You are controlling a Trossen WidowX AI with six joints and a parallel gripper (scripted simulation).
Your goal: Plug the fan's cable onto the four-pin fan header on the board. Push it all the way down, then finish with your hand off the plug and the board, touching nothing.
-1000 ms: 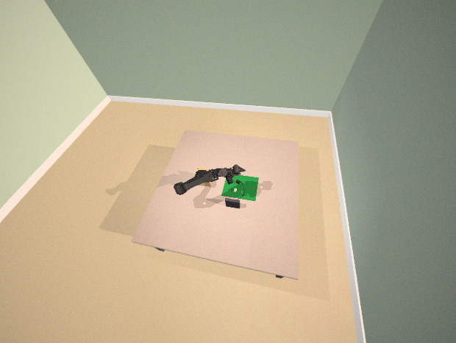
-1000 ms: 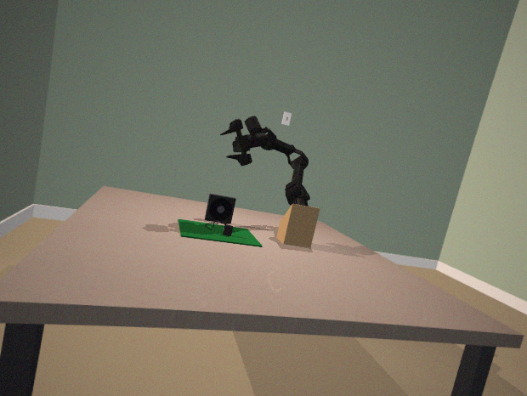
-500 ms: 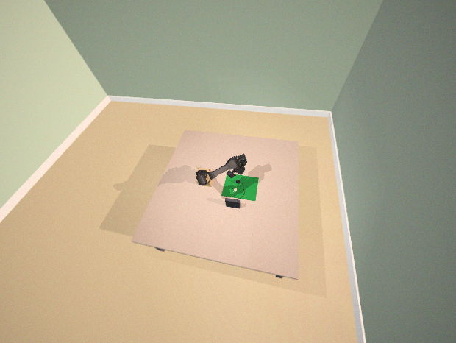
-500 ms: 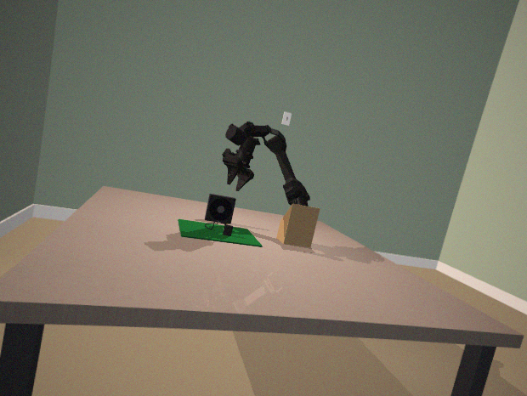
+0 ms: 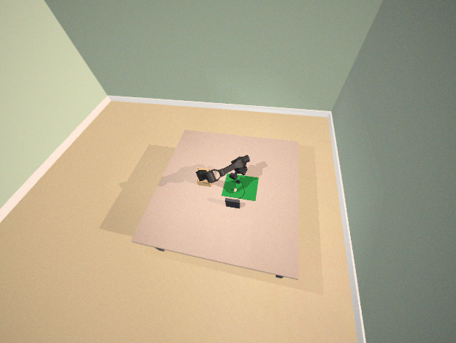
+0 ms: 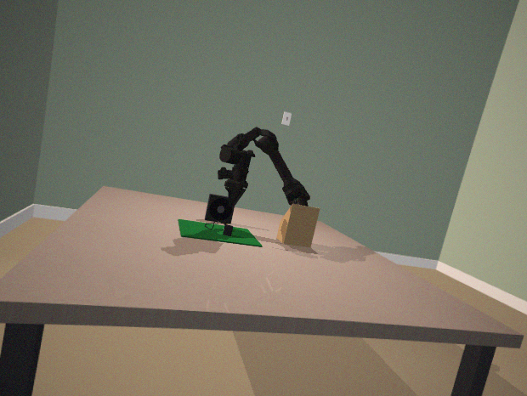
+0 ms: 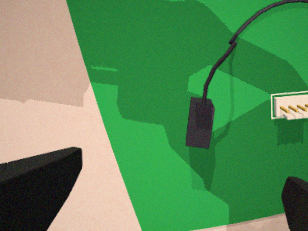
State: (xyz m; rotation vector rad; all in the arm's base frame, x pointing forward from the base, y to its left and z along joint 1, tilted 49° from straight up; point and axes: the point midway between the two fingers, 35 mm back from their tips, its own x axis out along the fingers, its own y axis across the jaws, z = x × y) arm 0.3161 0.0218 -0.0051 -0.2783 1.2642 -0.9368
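plug (image 7: 199, 122) and its cable (image 7: 247, 29) are what we look for, but we start with the biggest thing, the table (image 6: 127, 272). on it we see the green board (image 6: 200, 229), with the tan block (image 6: 297, 224) beside it carrying the arm's base. our arm (image 6: 276, 163) rises from that block, folds at a high elbow and drops steeply toward the board. the black fan (image 6: 218, 209) stands upright at the board's edge. our gripper (image 6: 234, 198) hangs just above the board, fingers spread wide, grasping nothing and touching nothing. in the wrist view the dark plug lies flat on the board between the two fingers, apart from both. the pale four-pin header (image 7: 292, 105) sits just beside the plug, unplugged.
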